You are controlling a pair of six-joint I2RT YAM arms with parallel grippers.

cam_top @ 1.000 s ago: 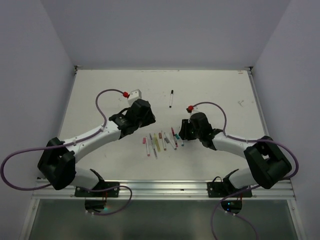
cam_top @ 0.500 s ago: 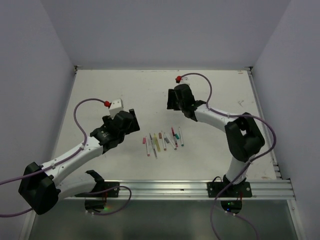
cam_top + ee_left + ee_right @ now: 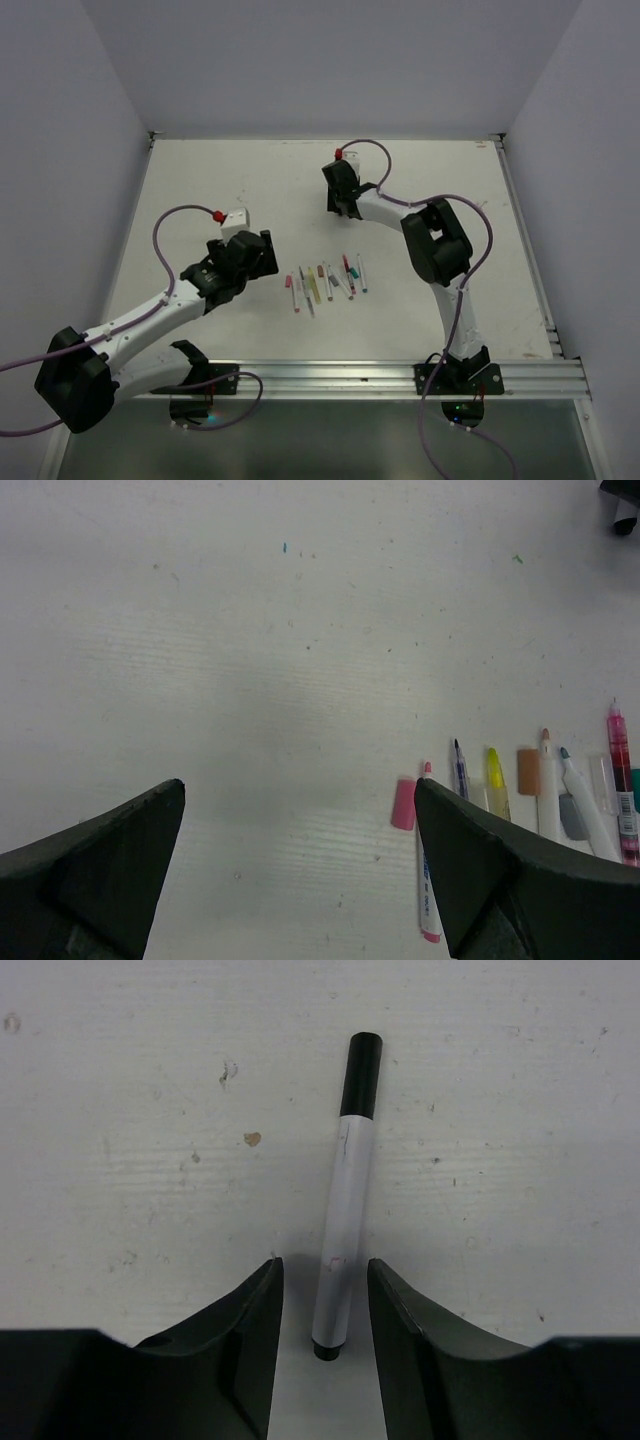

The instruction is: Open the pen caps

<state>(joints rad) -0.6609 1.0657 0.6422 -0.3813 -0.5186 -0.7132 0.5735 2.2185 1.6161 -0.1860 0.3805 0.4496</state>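
Over the bare white table (image 3: 200, 180), left gripper (image 3: 298, 785) spread to full width, holding nothing, just left of the pen row (image 3: 325, 280). Open surface ahead of it and out toward the left wall.

In the row, uncapped pens side by side, with several caps lying loose, among them: pink cap (image 3: 404, 804) just beside the pink pen's tip, brown cap (image 3: 528, 772), and grey cap (image 3: 572, 816) further right.

Toward far centre, well apart from the row, right gripper (image 3: 322, 1263) set narrow. Fingers (image 3: 250, 1330) straddle the near end of a lone white pen (image 3: 340, 1220), slim gap each side, no grip. Black cap (image 3: 361, 1075) seated on that pen's far end, beyond the fingertips.

Walls along the left, far and right edges; metal rail (image 3: 330, 375) along the near edge. More open surface right of the right arm.
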